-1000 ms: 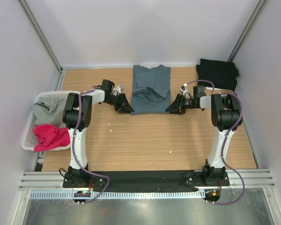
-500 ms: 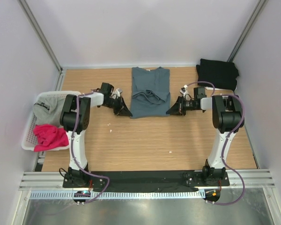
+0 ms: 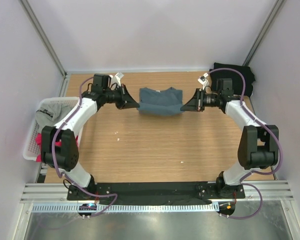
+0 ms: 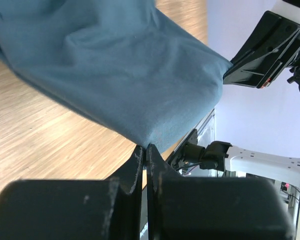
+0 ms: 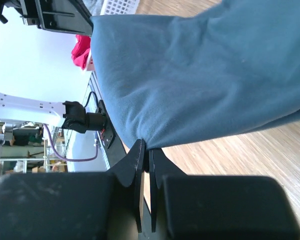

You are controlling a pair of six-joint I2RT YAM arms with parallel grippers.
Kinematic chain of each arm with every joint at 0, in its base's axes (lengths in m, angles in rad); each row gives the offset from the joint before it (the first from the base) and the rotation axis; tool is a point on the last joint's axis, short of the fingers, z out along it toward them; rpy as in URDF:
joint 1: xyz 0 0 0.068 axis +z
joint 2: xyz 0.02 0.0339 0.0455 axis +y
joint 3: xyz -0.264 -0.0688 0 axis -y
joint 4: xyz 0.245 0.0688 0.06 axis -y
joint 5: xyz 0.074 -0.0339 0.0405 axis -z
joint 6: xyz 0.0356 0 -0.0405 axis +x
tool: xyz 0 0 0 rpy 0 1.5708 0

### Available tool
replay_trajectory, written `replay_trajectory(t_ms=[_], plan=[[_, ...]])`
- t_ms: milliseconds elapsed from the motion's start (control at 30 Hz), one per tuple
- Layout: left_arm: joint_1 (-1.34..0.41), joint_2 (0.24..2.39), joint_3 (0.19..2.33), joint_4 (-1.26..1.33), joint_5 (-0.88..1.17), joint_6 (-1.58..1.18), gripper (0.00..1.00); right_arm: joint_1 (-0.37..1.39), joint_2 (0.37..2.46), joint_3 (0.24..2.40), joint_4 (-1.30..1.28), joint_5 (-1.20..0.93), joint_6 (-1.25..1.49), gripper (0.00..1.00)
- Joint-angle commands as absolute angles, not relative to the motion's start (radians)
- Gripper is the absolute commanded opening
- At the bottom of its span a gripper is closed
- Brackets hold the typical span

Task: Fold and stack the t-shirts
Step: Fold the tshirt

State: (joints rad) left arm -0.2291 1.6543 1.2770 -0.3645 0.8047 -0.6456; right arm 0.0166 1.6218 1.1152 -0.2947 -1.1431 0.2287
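High rear overhead, wrist cameras close, all sharing the t-shirt (image 3: 161, 101)

Bright even light, soft shadows, sharp

left gripper (image 4: 146, 148) fingers pressed together, pinching a low fold of the slate blue-grey t-shirt (image 4: 120, 75). cloth fans up and leftward from the fingertips, softly creased. wooden table (image 4: 35, 150) left of the fingers, under the cloth. right gripper (image 4: 235, 72) up-right, at the cloth's far corner. white arm link (image 4: 270, 162) right of the fingers.
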Motion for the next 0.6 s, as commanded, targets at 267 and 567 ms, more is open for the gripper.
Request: replay_trajectory(t_ms=[267,567], plan=[[-0.239,1.594,1.210,-0.336,0.772,-0.660,0.00,0.015,1.549,1.071,-0.367,-1.174,0.178,0.06],[-0.236,1.727,1.357,-0.363,0.793,-0.652,0.00,0.014,1.606,1.159,-0.336,-1.164,0.202,0.06]])
